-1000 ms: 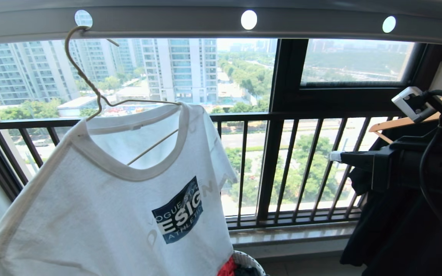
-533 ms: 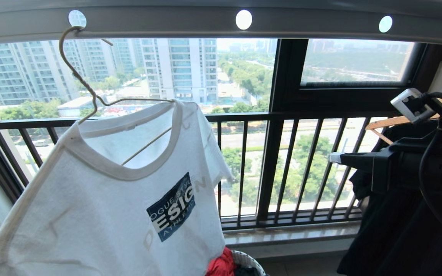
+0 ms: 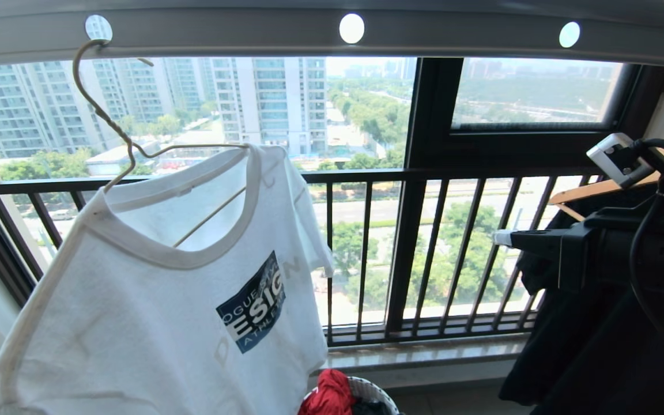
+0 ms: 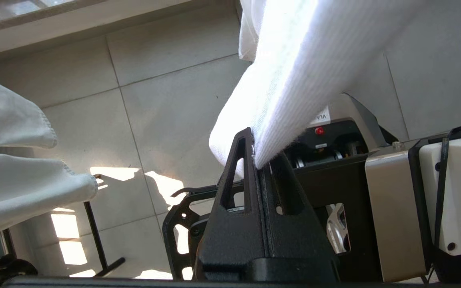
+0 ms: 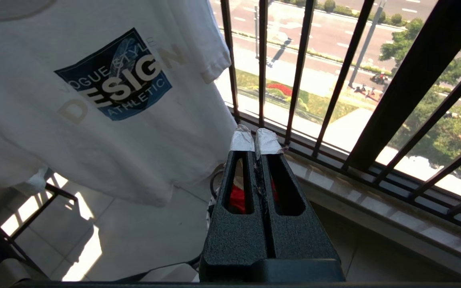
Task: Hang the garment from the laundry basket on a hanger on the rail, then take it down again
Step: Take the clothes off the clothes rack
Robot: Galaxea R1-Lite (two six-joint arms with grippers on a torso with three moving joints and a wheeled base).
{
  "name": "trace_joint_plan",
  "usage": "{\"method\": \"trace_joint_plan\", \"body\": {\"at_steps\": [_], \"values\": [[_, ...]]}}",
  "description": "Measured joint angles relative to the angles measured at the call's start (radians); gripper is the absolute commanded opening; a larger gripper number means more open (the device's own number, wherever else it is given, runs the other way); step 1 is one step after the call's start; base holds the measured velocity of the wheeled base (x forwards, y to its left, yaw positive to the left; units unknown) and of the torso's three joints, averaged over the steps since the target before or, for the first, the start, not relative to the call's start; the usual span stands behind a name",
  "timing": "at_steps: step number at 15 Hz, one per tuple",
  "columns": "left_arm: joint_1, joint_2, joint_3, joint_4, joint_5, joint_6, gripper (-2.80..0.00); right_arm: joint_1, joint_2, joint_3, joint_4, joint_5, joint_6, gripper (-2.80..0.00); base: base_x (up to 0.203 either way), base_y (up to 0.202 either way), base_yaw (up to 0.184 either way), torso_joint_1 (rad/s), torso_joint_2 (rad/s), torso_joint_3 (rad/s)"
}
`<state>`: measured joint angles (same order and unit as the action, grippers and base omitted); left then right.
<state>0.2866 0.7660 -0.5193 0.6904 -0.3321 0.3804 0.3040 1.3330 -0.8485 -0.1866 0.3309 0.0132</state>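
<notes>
Below the rail (image 3: 459,34), left gripper (image 4: 256,154) pinches the garment (image 3: 153,323); right gripper (image 5: 254,140) closed, empty.

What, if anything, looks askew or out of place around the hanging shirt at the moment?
The hanger is hooked in a rail hole but tilts steeply, so the white T-shirt hangs lopsided, its left side dragged down. The left end effector is shut on a fold of its cloth. The right end effector is shut, holding nothing.
</notes>
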Motion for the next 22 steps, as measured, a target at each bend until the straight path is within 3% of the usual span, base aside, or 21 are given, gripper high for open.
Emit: {"method": "trace_joint_plan", "body": {"at_steps": [4,8,11,14,17,22], "values": [[-0.001,-0.020,-0.042,0.000,-0.004,-0.003,-2.80,0.052,-0.012,-0.011,-0.012,0.019,0.066,-2.80,0.000,0.000,0.000,0.000,0.00,0.000],[-0.002,-0.060,-0.107,-0.001,-0.035,-0.006,-2.80,0.201,-0.038,-0.060,-0.083,0.068,0.207,-2.80,0.000,0.000,0.000,0.000,0.00,0.000],[-0.003,-0.075,-0.148,-0.003,-0.069,-0.007,-2.80,0.333,-0.009,-0.209,-0.095,0.064,0.229,-2.80,0.000,0.000,0.000,0.000,0.00,0.000],[-0.003,-0.080,-0.179,-0.005,-0.115,-0.007,-2.80,0.439,0.086,-0.364,-0.092,0.009,0.232,-2.80,0.000,0.000,0.000,0.000,0.00,0.000],[-0.005,-0.079,-0.199,-0.018,-0.166,-0.007,-2.80,0.512,0.205,-0.493,-0.094,-0.011,0.233,-2.80,0.000,0.000,0.000,0.000,0.00,0.000],[-0.005,-0.079,-0.202,-0.051,-0.190,-0.029,-2.80,0.582,0.423,-0.769,-0.096,-0.011,0.230,-2.80,0.000,0.000,0.000,0.000,0.00,0.000]]}}
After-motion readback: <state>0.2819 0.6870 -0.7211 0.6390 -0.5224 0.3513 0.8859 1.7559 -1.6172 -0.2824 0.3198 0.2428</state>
